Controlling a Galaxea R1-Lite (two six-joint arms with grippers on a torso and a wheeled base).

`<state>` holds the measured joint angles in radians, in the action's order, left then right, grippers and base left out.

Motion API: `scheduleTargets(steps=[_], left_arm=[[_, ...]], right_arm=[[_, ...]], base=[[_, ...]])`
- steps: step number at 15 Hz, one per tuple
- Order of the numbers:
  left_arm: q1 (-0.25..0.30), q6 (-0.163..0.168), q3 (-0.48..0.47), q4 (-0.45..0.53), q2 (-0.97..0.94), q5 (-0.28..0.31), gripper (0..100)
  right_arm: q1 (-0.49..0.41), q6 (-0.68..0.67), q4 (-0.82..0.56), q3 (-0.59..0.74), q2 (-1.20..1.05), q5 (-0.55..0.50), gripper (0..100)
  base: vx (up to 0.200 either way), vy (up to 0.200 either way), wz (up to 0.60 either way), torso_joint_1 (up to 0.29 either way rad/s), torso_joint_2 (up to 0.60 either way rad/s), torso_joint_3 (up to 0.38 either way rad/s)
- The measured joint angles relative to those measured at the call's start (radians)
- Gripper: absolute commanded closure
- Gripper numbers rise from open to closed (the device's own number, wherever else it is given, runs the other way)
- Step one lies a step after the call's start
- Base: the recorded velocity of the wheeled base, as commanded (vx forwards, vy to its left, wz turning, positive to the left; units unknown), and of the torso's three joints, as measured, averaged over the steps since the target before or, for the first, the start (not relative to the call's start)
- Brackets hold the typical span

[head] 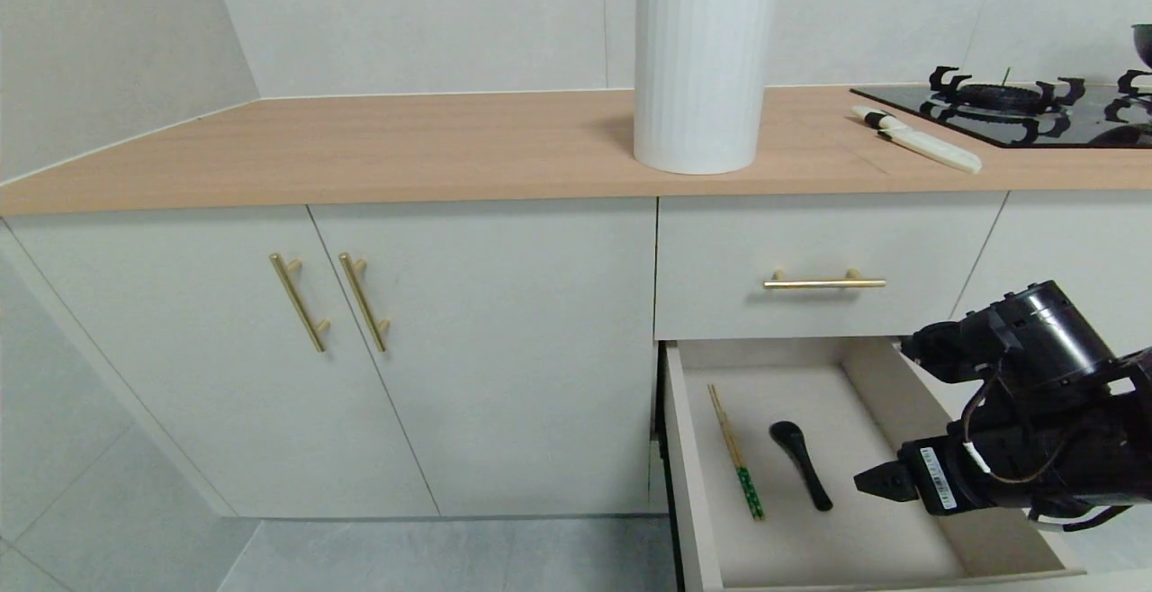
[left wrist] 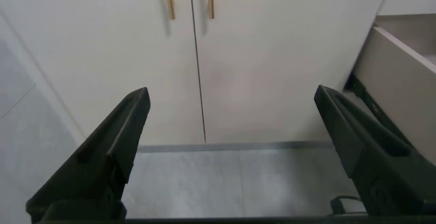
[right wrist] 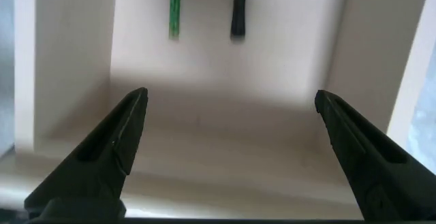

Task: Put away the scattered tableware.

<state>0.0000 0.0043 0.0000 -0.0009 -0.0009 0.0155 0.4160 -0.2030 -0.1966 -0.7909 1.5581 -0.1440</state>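
Observation:
The lower drawer stands pulled out at the lower right. In it lie a pair of wooden chopsticks with green ends and, beside them, a black spoon. My right gripper hovers over the drawer's right side, open and holding nothing. The right wrist view looks between its fingers at the chopsticks' green end and the spoon's handle. A white knife lies on the wooden counter by the stove. My left gripper is open and empty, facing the cabinet doors just above the floor.
A tall white ribbed container stands on the counter above the drawers. A black gas hob sits at the back right. The upper drawer with its gold handle is closed, as are the two cabinet doors at the left.

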Motion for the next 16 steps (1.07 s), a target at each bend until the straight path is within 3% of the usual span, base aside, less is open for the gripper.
scheduleTargets(steps=[6, 11, 16], left_arm=[[0.000, 0.000, 0.000, 0.000, 0.000, 0.000, 0], [0.000, -0.001, 0.000, 0.000, 0.000, 0.000, 0], [0.000, -0.001, 0.000, 0.000, 0.000, 0.000, 0]], right_arm=[[0.030, 0.006, -0.022, 0.015, -0.028, -0.001, 0], [0.135, 0.015, -0.201, 0.010, -0.051, 0.001, 0], [0.231, 0.125, -0.370, 0.036, -0.044, 0.019, 0]], base=[[0.000, 0.000, 0.00, 0.000, 0.00, 0.000], [0.000, 0.000, 0.00, 0.000, 0.00, 0.000], [0.000, 0.000, 0.00, 0.000, 0.00, 0.000]])
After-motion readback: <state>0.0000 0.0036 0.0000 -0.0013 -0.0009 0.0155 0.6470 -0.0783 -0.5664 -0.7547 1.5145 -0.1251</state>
